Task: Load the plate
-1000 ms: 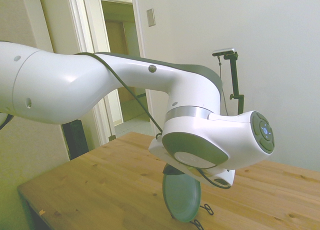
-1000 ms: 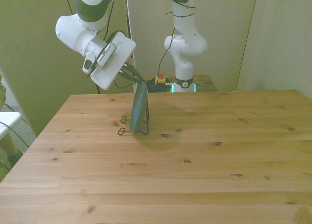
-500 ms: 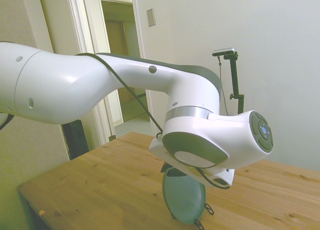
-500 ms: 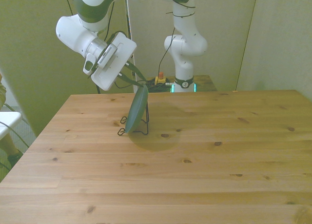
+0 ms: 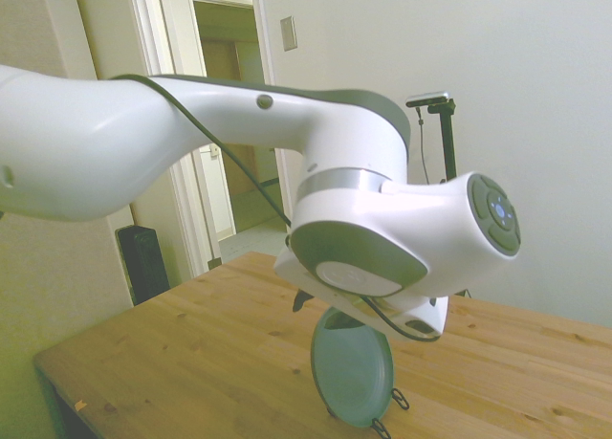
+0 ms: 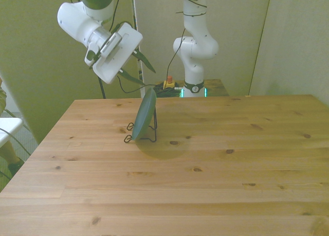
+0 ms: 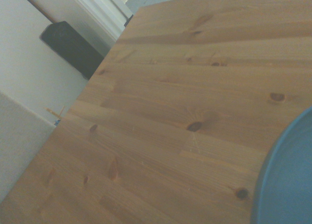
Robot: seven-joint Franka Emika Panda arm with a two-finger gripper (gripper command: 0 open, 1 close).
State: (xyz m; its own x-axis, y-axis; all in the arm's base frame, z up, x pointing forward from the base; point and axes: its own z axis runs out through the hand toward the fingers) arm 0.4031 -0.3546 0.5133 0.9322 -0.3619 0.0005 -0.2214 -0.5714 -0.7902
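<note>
The teal-green plate [image 6: 145, 114] stands on edge in the thin black wire stand [image 6: 138, 137], leaning toward the front view's right, on the wooden table [image 6: 205, 169]. In the side view the plate [image 5: 352, 367] shows below the arm's white hand housing, with the wire stand [image 5: 390, 401] at its foot. My gripper [image 6: 148, 77] hangs above the plate's top edge, apart from it, open with nothing between the dark fingers [image 6: 145, 61]. The wrist view catches a slice of the plate's rim [image 7: 287, 180] over bare table boards.
A black box [image 5: 143, 262] stands on the floor beyond the table's far corner, beside a doorway [image 5: 229, 123]. A white seat [image 6: 7, 128] stands off the table at the front view's left edge.
The gripper has let go of the plate and risen up and away toward the front view's left. The plate tipped over to lean in the stand and now rests there alone.
</note>
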